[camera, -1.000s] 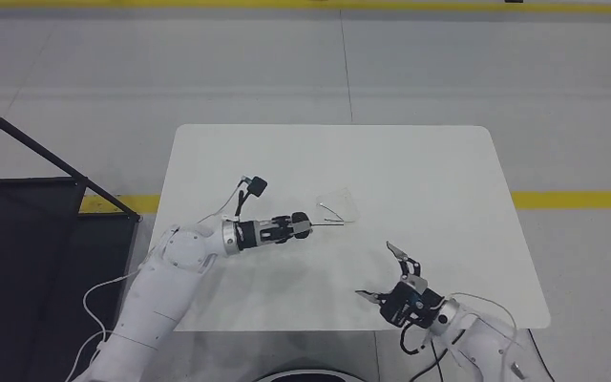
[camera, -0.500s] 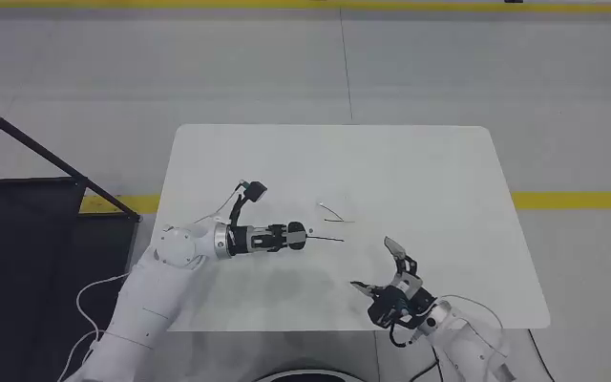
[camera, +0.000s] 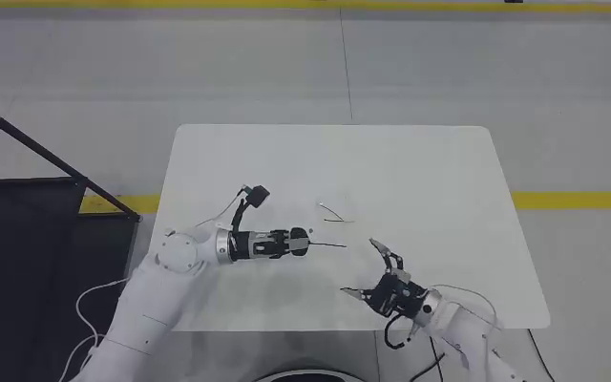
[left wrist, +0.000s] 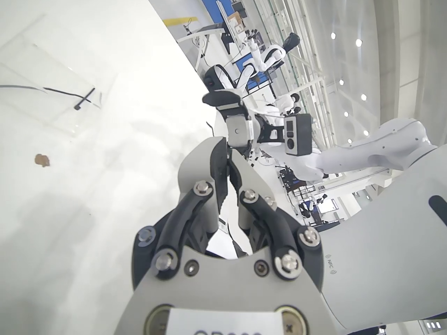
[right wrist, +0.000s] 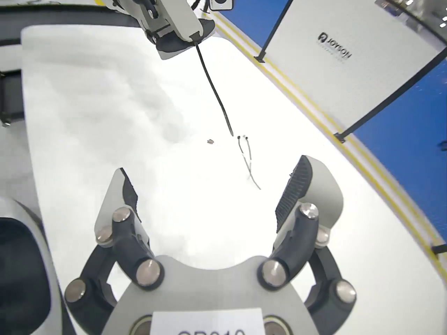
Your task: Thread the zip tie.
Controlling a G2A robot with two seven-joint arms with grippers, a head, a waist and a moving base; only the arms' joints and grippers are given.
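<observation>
I'm driving white-shelled arms (camera: 143, 306) with black wrist bands; left gripper (left wrist: 228, 151) and right gripper (right wrist: 213, 169) have grey fingers (right wrist: 328, 190), black ribbed pads (right wrist: 291, 190) inside them, silver screws (right wrist: 309, 209) on black linkages (right wrist: 291, 242) behind

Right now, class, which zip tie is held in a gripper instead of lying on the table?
The zip tie clamped in the shut left gripper, sticking out above the table. The other ties lie loose on it, touching no gripper.

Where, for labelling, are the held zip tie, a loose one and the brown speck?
held zip tie (right wrist: 213, 90), right wrist view, mid-strap
loose zip tie (left wrist: 85, 99), left wrist view, head
brown speck (left wrist: 42, 160), left wrist view, centre
</observation>
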